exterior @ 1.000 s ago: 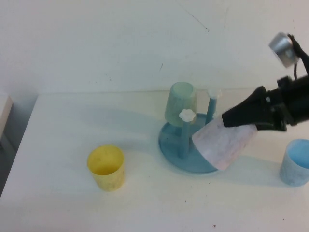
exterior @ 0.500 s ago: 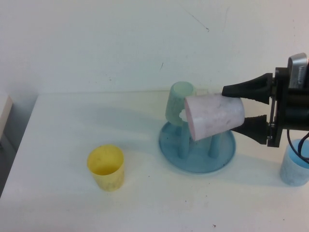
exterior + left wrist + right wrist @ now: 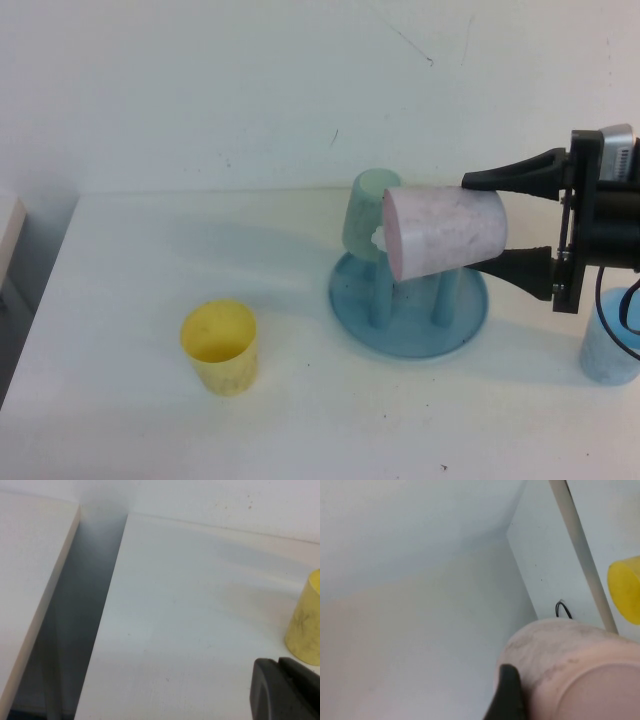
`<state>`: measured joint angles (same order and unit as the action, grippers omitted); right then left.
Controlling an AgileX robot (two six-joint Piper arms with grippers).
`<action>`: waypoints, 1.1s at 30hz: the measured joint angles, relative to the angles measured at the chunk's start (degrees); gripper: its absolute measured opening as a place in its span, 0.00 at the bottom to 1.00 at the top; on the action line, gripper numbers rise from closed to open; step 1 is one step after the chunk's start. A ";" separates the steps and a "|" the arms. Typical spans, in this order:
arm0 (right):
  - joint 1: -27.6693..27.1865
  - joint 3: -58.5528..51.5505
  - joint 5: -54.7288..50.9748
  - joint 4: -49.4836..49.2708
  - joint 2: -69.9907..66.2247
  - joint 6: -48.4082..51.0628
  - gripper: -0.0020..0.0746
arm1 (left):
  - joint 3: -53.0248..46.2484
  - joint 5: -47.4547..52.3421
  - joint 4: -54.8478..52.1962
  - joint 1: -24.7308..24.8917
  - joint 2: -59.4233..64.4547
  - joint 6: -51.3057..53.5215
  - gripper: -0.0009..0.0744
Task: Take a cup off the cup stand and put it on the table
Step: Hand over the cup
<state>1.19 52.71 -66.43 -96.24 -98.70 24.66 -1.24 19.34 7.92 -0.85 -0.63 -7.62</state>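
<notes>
A bare test bench (lab-like): plain white table [image 3: 150,420] against a blank white wall [image 3: 200,90].

Bare table [image 3: 130,240] left, yellow cup [image 3: 219,346] front, blue cup [image 3: 611,340] right

- You had a plain white wall [image 3: 250,90] behind, marked by a few dark scuffs.
- A pale cabinet [image 3: 30,580] stood beside, with a shadowed gap [image 3: 80,630] between.

The speckled pink cup [image 3: 445,233] lies sideways in the air (open mouth leftward) above the blue cup stand [image 3: 408,306] on the white table [image 3: 130,430]. The right gripper [image 3: 505,224] clamps it; the left gripper [image 3: 286,687] hangs near the table's left edge.
</notes>
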 joint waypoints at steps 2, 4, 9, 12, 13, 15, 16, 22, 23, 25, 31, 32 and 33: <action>0.00 0.00 0.00 -0.09 0.00 -0.13 0.76 | 0.00 0.00 0.00 0.00 0.00 0.00 0.01; 0.00 0.00 0.00 -0.09 0.00 -0.13 0.76 | 0.00 0.00 0.00 0.00 0.00 0.00 0.01; 0.00 0.00 0.00 -0.13 0.00 0.96 0.76 | 0.00 0.00 2.15 0.00 0.00 -1.13 0.01; 0.00 0.00 0.00 -0.22 0.00 2.90 0.76 | -0.14 -0.62 17.62 0.00 0.00 -7.70 0.01; 0.00 0.00 0.00 -0.22 -0.09 3.34 0.76 | -0.39 -1.11 24.55 0.00 0.00 -8.74 0.01; 0.00 0.00 0.00 -0.22 -0.09 3.85 0.76 | -0.37 -2.23 36.03 0.00 0.00 -9.28 0.01; 0.00 0.00 0.00 -0.22 -0.09 4.01 0.76 | -0.37 -3.06 40.26 0.00 -0.10 -8.99 0.01; 0.00 0.00 0.00 -0.22 -0.09 5.39 0.76 | -0.37 -4.18 50.36 0.00 -0.10 -3.03 0.01; 0.00 0.00 0.00 -0.22 -0.09 5.65 0.76 | -0.37 -1.62 52.95 0.30 -0.10 1.49 0.01; 0.00 0.00 0.00 -0.22 -0.09 5.78 0.76 | 1.11 4.67 58.76 0.97 -0.10 15.11 0.01; 0.00 0.00 0.00 -0.22 -0.09 5.87 0.76 | 7.83 16.61 75.85 1.83 9.25 48.93 0.01; 0.00 0.00 0.00 -0.22 -0.09 5.87 0.76 | 8.94 18.13 76.80 1.83 12.32 53.21 0.01; 0.00 0.00 0.00 -0.22 -0.09 5.87 0.76 | 9.85 19.70 77.43 1.83 14.98 57.32 0.01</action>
<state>1.19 52.71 -66.43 -96.46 -98.79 30.53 8.61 39.04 85.35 0.98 14.35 49.69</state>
